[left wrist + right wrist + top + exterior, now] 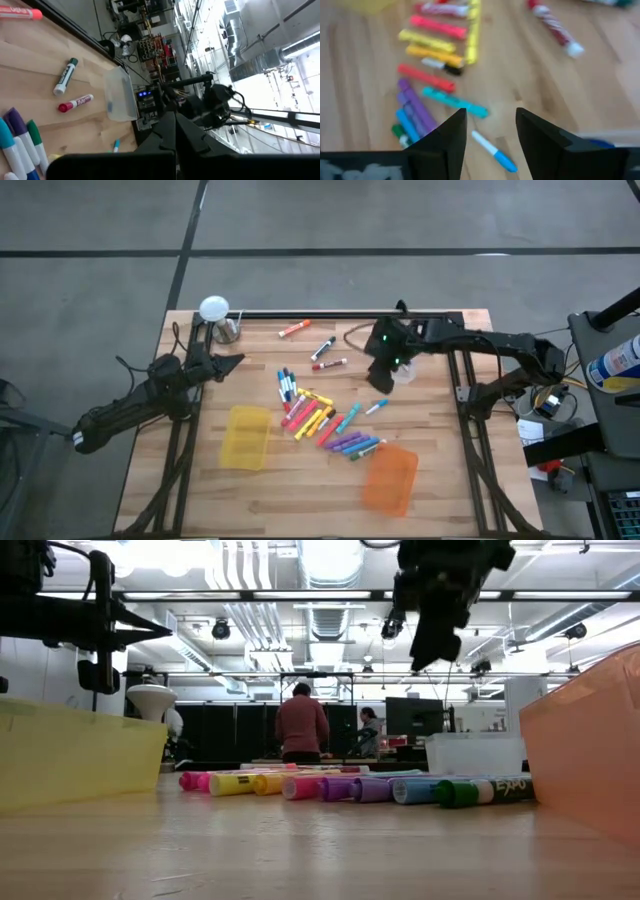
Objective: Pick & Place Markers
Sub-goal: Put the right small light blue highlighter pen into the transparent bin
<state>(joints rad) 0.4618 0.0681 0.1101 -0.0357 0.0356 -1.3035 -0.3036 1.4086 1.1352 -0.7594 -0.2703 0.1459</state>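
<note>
The markers (320, 420) lie in a loose heap on the table's middle, also seen in the low view (350, 786). Strays lie toward the far edge: an orange one (293, 329), a green-capped white one (323, 347), a red one (330, 364), and a blue-tipped white one (377, 408). My right gripper (383, 380) hangs open and empty above the table, over the blue-tipped marker (495, 150) and beside the clear bin (407, 373). My left gripper (232, 363) waits shut near the table's left edge, holding nothing (175, 125).
A yellow bin (247, 437) sits left of the heap and an orange bin (390, 478) near the near edge. A white round object (213, 308) and a metal cup (228, 330) stand at the far left corner. People stand in the room beyond (302, 725).
</note>
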